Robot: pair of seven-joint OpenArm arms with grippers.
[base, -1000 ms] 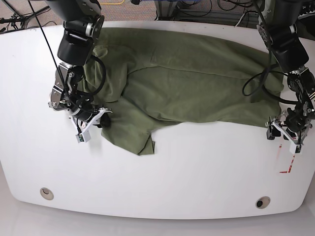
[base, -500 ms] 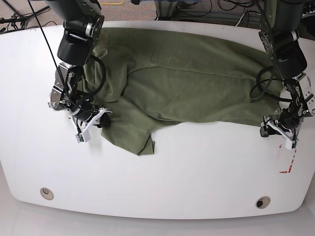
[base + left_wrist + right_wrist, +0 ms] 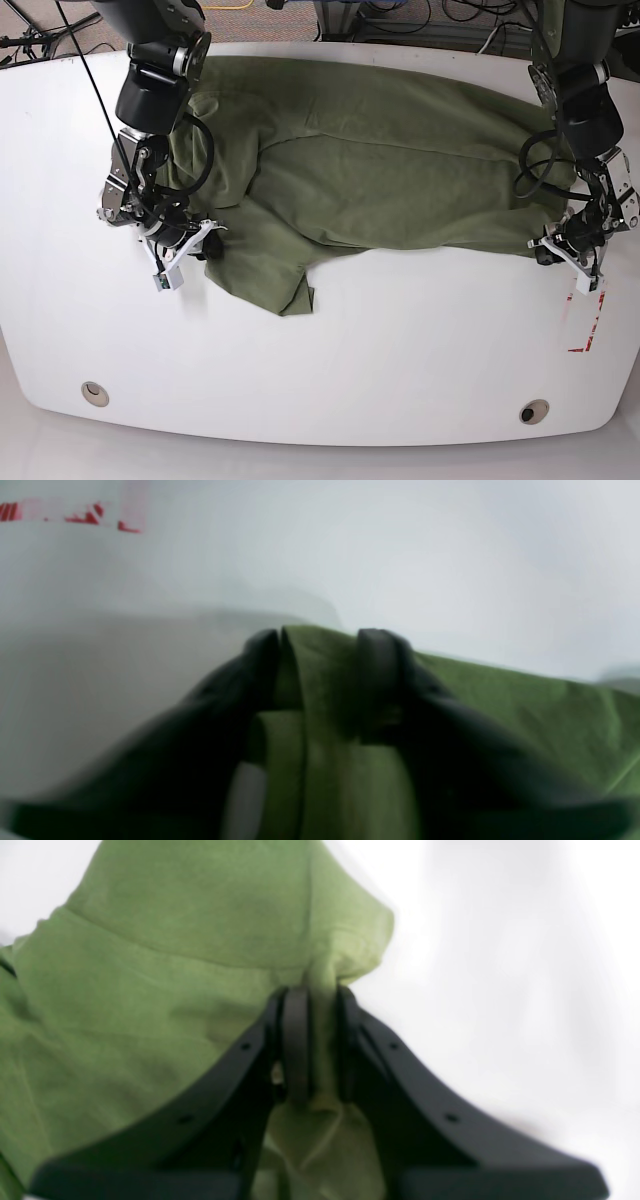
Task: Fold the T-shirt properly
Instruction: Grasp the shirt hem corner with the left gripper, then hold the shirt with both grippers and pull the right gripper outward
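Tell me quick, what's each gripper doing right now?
Left gripper: still open around the T-shirt edge.
Right gripper: shut on a fold of the T-shirt.

even bright light, soft shadows; both wrist views blurred, base view sharp.

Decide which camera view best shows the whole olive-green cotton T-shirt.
The base view: it shows the olive-green cotton T-shirt spread wrinkled across the white table. Each wrist view shows only a blurred part of the T-shirt at its gripper: left, right.
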